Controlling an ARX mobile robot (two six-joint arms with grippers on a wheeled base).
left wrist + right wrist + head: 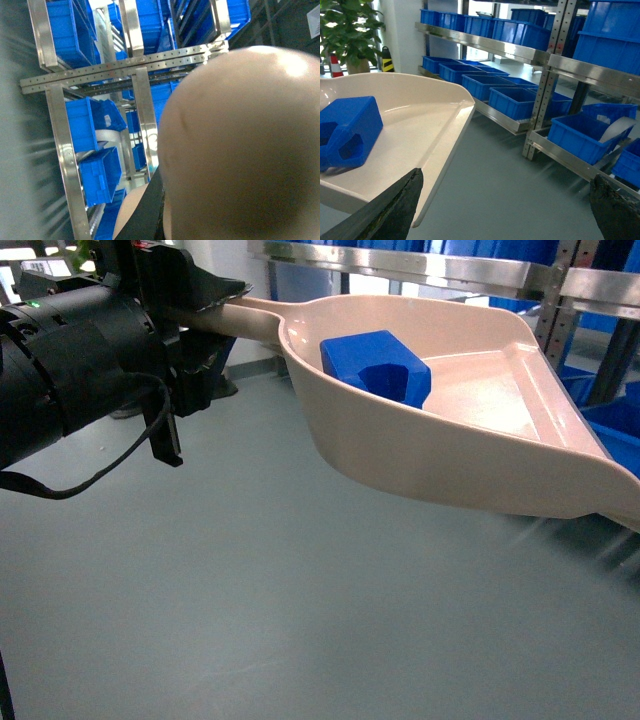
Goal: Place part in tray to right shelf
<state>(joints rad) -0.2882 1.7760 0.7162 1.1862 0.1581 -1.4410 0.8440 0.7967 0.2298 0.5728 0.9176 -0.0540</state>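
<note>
Black and bulky, the left pincer [190,315] is clamped on the long straight handle of the tray [470,455], holding the cream scoop out level above the grey floor [260,620]. Just beyond that grip, where the handle widens into the bowl, the part [375,365] lies against the rear wall of the tray, handle hole facing outward. Further out, past the open lip, the right shelf [520,50] runs with its steel rail and rows of blue crates [512,100]. The right pincer [505,200] stands wide open with nothing between its dark tips, hanging just off the tray's lip. Hard and probably light, the little block likely slides easily on glossy plastic, so any tilt toward the lip could send it skating out. The tray looks stiff, yet held by its far end it will lever and sway; a grip close to the bowl seems steadier.
</note>
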